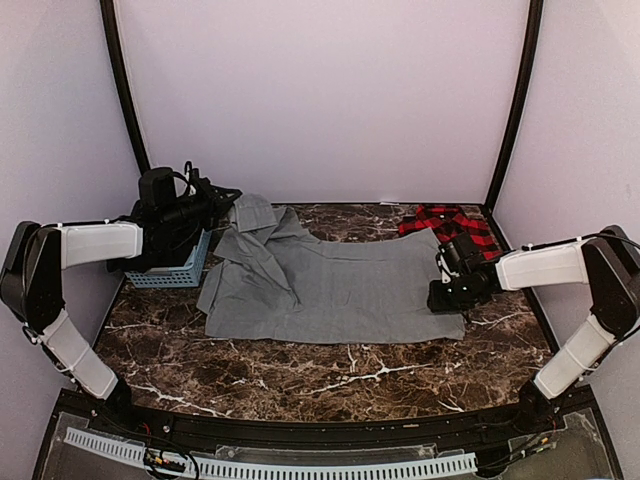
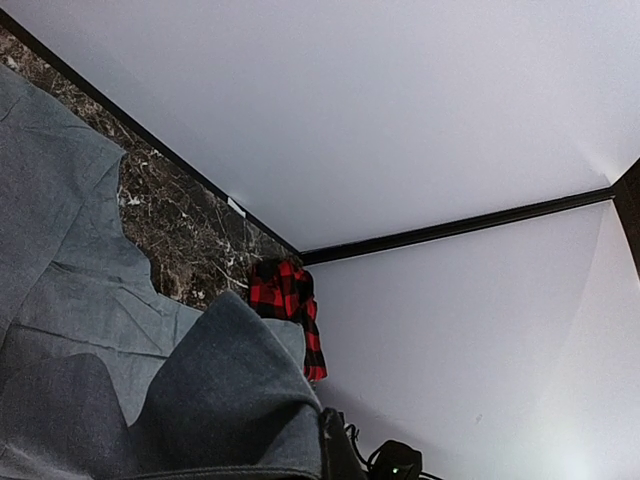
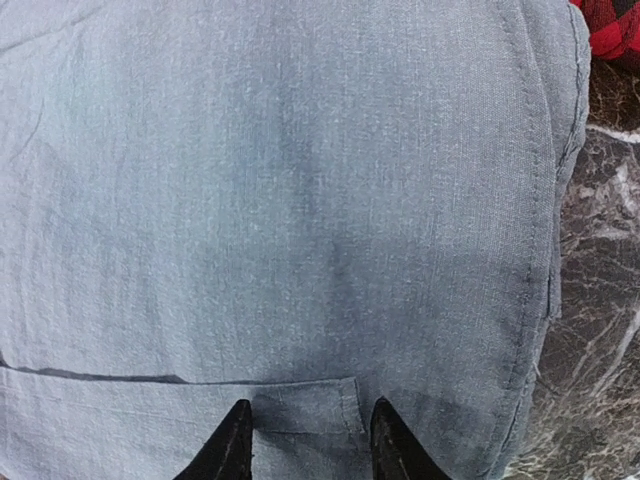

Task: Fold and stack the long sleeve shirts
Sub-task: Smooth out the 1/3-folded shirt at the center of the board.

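The grey shirt lies spread across the middle of the marble table. My left gripper is raised at the back left, shut on the shirt's upper left corner, which it lifts into a peak. In the left wrist view the grey cloth drapes over the jaws and hides them, except one dark finger. My right gripper is open, its tips low over a hemmed flap of the grey shirt at its right edge. The red-and-black plaid shirt lies bunched at the back right corner.
A blue slotted basket stands at the left edge under my left arm. The plaid shirt also shows in the left wrist view and in the right wrist view's top right corner. White walls close in the back and sides.
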Action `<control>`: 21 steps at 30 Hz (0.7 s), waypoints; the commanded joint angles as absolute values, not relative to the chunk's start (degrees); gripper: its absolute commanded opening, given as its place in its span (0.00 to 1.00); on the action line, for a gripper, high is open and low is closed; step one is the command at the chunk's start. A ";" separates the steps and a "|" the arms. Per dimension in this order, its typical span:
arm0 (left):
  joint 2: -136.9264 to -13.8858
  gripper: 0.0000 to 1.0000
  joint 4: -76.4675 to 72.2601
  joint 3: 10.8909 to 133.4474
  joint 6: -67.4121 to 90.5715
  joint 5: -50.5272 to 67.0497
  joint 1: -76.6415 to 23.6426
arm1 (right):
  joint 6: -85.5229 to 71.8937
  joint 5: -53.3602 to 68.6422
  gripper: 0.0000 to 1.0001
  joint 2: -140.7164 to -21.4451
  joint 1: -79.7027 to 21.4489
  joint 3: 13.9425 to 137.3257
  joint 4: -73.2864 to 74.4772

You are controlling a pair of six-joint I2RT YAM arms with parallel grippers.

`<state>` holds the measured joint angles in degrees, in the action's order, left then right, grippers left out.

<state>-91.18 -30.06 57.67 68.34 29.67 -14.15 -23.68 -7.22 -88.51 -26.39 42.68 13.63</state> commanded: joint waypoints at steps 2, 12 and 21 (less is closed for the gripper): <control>-91.47 0.00 -32.17 57.12 67.53 30.91 -14.33 | -23.04 -5.43 0.30 -89.30 -25.99 41.63 11.02; -91.28 0.00 -31.95 57.26 67.40 30.98 -14.33 | -23.25 -7.21 0.06 -87.75 -25.41 40.97 12.07; -91.06 0.00 -30.66 57.55 66.29 30.48 -14.33 | -23.29 -11.56 0.00 -83.29 -24.50 41.18 16.08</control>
<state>-91.42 -30.11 57.67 67.99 30.20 -14.15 -23.03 -8.60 -86.08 -25.47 41.65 14.41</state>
